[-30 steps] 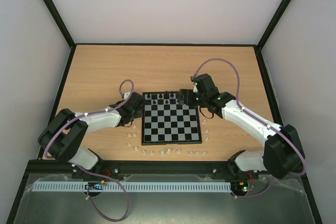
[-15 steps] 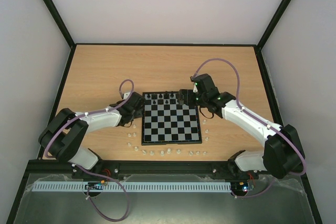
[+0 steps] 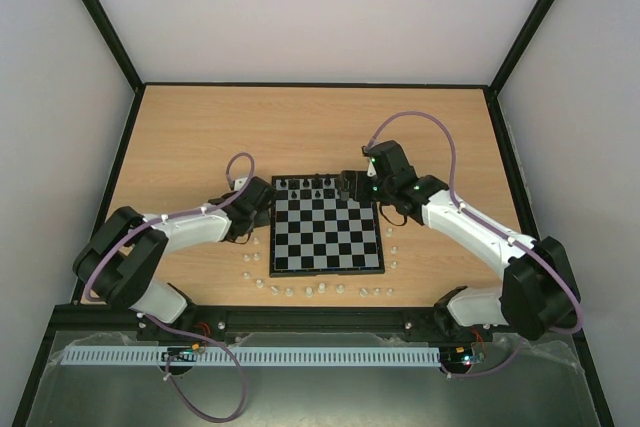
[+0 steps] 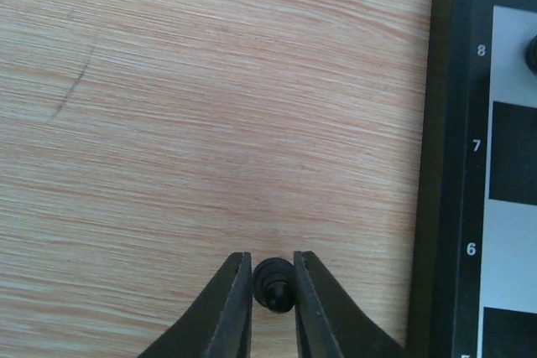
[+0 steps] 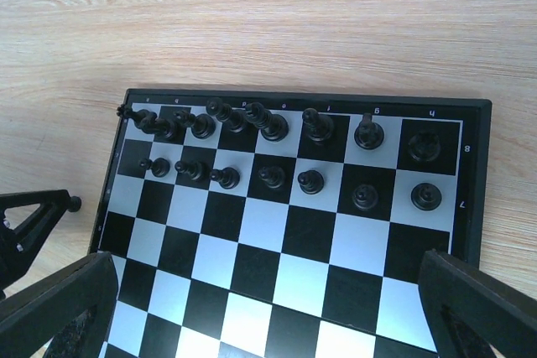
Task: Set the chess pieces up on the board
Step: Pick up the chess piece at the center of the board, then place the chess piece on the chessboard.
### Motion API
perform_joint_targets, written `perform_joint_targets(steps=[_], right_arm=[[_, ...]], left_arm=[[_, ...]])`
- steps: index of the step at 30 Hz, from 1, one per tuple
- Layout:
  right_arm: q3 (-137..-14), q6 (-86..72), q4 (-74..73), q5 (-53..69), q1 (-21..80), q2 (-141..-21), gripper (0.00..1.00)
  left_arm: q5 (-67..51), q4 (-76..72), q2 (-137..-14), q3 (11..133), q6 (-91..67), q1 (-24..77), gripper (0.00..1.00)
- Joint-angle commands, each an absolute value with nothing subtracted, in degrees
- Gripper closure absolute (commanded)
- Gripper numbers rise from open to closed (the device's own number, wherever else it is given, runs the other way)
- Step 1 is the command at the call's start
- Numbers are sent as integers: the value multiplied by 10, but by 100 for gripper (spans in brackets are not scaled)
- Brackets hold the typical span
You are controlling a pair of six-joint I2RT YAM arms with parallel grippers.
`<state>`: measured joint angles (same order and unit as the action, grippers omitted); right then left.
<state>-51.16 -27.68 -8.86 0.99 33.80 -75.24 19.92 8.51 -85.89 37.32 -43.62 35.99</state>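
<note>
The board point(image 3: 330, 247) lies in the middle of the table. Several black chess pieces point(image 5: 270, 127) stand in two rows along its far edge. My left gripper point(image 4: 272, 256) is just left of the board's edge point(image 4: 440, 165), low over the wood, and is shut on one small black pawn point(image 4: 274, 284); in the top view it point(image 3: 262, 209) sits by the board's far-left corner. My right gripper point(image 5: 268, 324) is open and empty above the board point(image 5: 277, 266), and in the top view point(image 3: 352, 187) it is near the far-right corner.
Several tiny white pieces point(image 3: 290, 290) lie on the wood along the board's near edge, with more by its left side point(image 3: 247, 257) and right side point(image 3: 393, 247). Black frame rails point(image 3: 300, 319) border the table.
</note>
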Motion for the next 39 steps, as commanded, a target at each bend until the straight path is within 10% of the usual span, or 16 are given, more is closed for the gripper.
perform_joint_targets(steps=[1, 39], right_arm=[[-507, -281, -88, 11, 343, -762, 1], [-511, -279, -93, -7, 344, -767, 2]], left_arm=[[200, 92, -851, 365, -437, 361, 86], [160, 123, -970, 557, -383, 392, 92]])
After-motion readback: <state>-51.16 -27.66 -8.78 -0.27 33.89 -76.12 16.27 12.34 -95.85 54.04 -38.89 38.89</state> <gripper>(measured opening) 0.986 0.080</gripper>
